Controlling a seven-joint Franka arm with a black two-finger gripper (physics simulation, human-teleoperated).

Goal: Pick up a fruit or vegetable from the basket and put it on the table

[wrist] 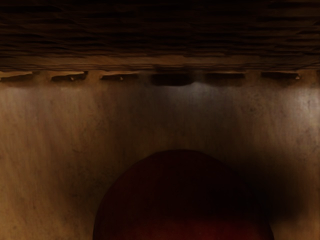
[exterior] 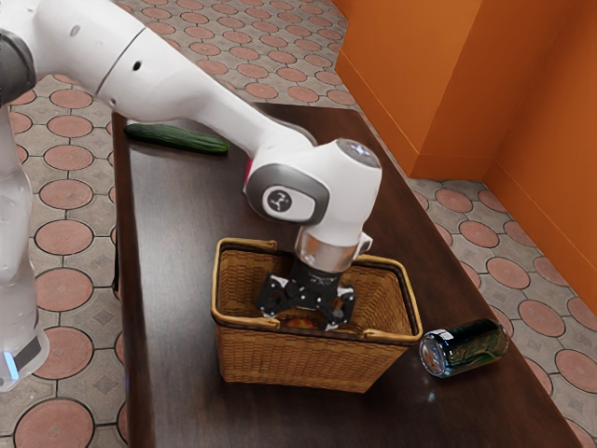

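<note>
The gripper is down inside the wicker basket in the exterior view, its fingers spread wide apart. The basket's front wall and rim hide the fingertips. A bit of something reddish shows low between the fingers, behind the rim. In the wrist view a large, dark red rounded fruit or vegetable lies just under the hand, on the basket's pale floor near a woven wall. Contact between the fingers and it cannot be seen.
A cucumber lies on the dark table at its far end in the exterior view. A glass jar lies on its side close to the basket, toward the exterior view's right. The basket's handles rest along its rim.
</note>
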